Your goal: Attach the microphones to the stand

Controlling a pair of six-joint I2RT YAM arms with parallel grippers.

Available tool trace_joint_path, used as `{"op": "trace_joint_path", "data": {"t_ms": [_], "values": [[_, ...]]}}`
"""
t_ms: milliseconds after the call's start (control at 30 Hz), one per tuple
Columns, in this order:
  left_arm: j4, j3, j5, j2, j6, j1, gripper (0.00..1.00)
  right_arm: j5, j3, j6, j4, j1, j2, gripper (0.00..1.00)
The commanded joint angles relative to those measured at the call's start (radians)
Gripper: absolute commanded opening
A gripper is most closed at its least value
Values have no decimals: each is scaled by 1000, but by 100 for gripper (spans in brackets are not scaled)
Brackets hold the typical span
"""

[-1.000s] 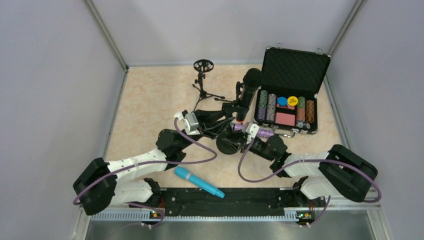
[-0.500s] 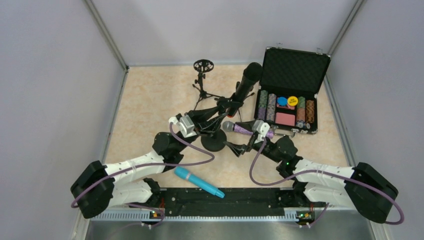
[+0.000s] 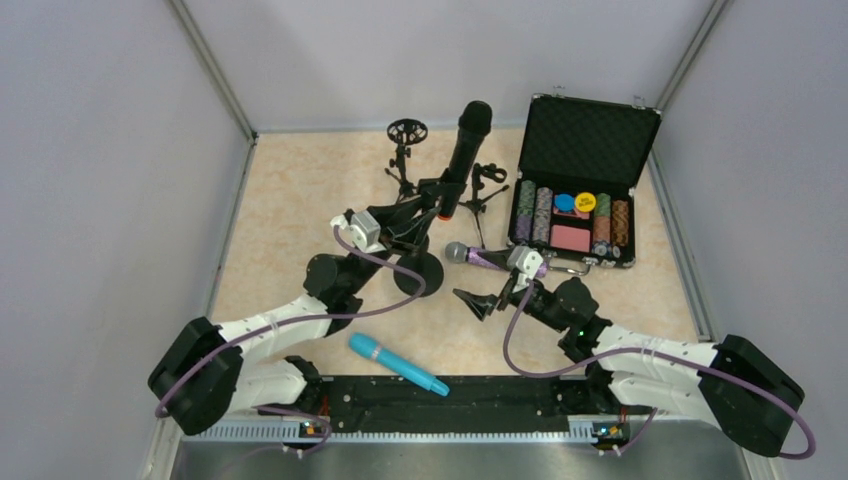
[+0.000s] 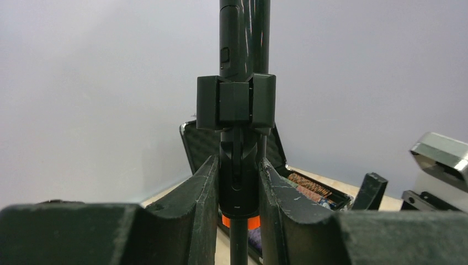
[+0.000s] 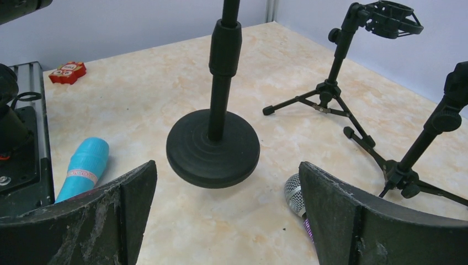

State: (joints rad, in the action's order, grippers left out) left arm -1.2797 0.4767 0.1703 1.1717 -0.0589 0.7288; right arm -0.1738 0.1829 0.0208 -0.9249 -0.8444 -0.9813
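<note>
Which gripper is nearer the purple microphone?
Right. The right gripper is open right beside the purple microphone; the left gripper is farther off, shut on the stand.

This is looking like a robot test cell in a lab: plain grey panels [image 3: 100,150] on metal posts [image 3: 212,70] are enclosing the marble-patterned counter [image 3: 290,200] beyond and beside the jaws.

The table [image 3: 300,200] has a smooth, marble-patterned beige top with a faint sheen, and the round-based stand [image 5: 213,149] is matt black (fine ridges ring its base). The black microphone [image 3: 462,155] looks matt, the purple microphone [image 3: 490,260] glittery with a silver metal mesh head, the cyan microphone [image 3: 395,363] smooth plastic. The case [image 3: 590,135] has bright metal edging and dimpled black foam.
</note>
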Motion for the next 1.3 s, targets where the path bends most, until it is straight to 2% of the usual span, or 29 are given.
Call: {"op": "trace_joint_path", "data": {"t_ms": [0,367,700,867,1033,1267], "values": [[-159,24,58,4,-114,-80,0,-3,-9,-13,-12,-9,22,97],[-164,17,130,29,-200,-300,0,6,-19,-10,12,-9,28,98],[-149,58,133,40,-167,-428,0,16,-11,-4,17,-9,1,98],[-197,65,133,74,-165,-500,0,18,-14,9,17,-9,2,98],[-328,70,134,154,-183,-560,0,19,-16,15,10,-9,-10,98],[-340,109,187,230,-109,-599,0,17,-17,17,-14,-9,-32,98]]}}
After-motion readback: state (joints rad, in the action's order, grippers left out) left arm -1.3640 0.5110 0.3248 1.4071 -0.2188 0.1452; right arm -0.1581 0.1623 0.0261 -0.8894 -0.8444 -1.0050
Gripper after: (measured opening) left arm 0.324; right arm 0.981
